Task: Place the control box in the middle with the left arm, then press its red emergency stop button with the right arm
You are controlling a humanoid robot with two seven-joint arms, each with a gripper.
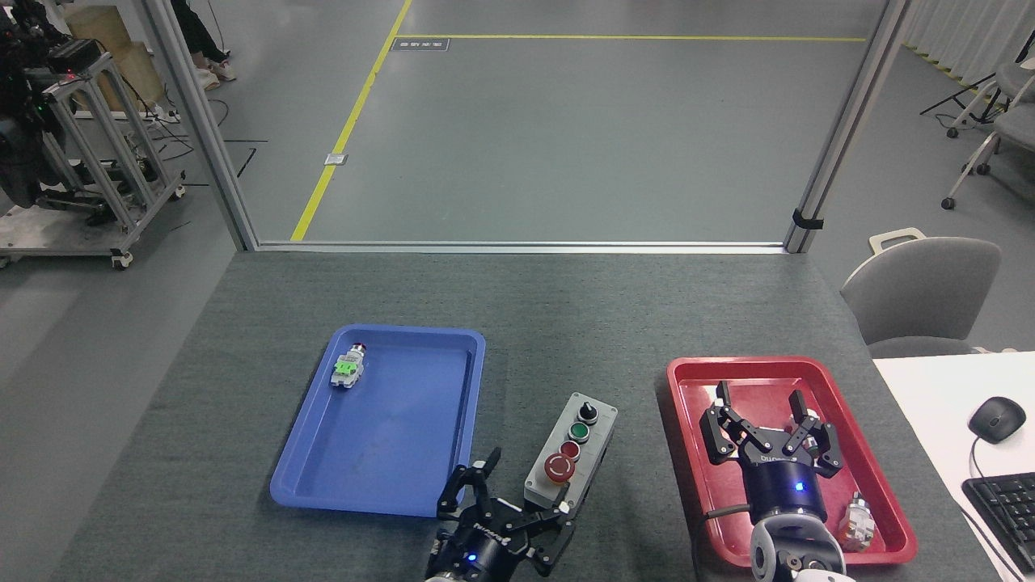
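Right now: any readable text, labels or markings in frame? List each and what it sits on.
No text reads cleanly.
Floor plate: lettering too small.
Right gripper: white brand print on the body, too blurred.
Left gripper: same, blurred.
Red emergency stop button: white arrow marks only, on the control box.

Left gripper (505,511) is sitting low at the tabletop's near edge, fingers (483,471) spread, gripping nothing. Right gripper (768,424) is hovering near the near right corner, fingers splayed apart, blue light glowing.
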